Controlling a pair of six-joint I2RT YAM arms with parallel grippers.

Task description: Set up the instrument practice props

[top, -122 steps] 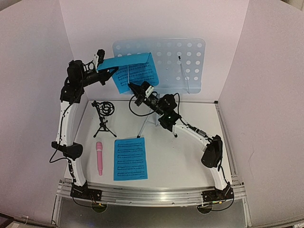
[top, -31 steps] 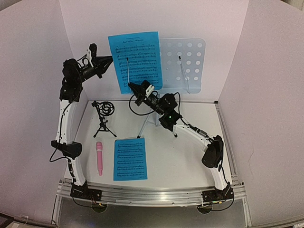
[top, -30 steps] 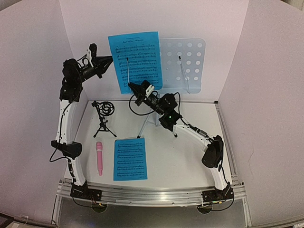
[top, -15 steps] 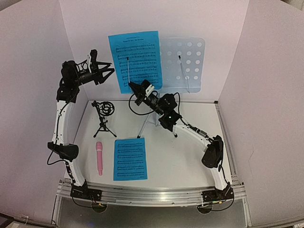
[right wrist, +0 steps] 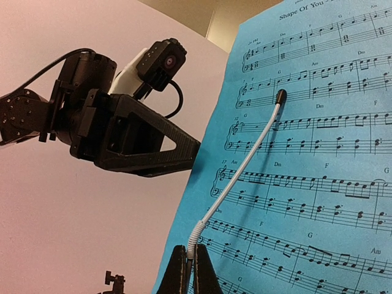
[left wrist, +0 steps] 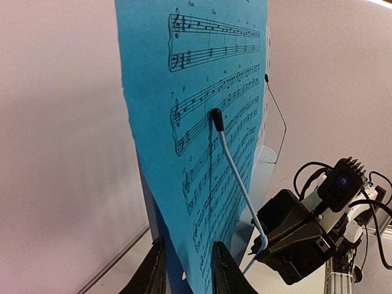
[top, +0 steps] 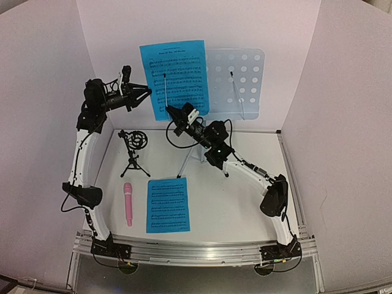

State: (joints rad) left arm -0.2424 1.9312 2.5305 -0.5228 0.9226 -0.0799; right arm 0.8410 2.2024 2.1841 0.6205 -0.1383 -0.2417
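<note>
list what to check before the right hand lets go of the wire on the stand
1. Is the sheet music upright against the music stand: ok.
2. Is the holder wire in front of the sheet, tip over the staves: ok.
3. Is the right hand shut on the wire's base: ok.
4. Is the left hand clear of the sheet: not ok, its fingers straddle the sheet's edge.
5. Is the wire tip pressing the paper flat: cannot tell.
</note>
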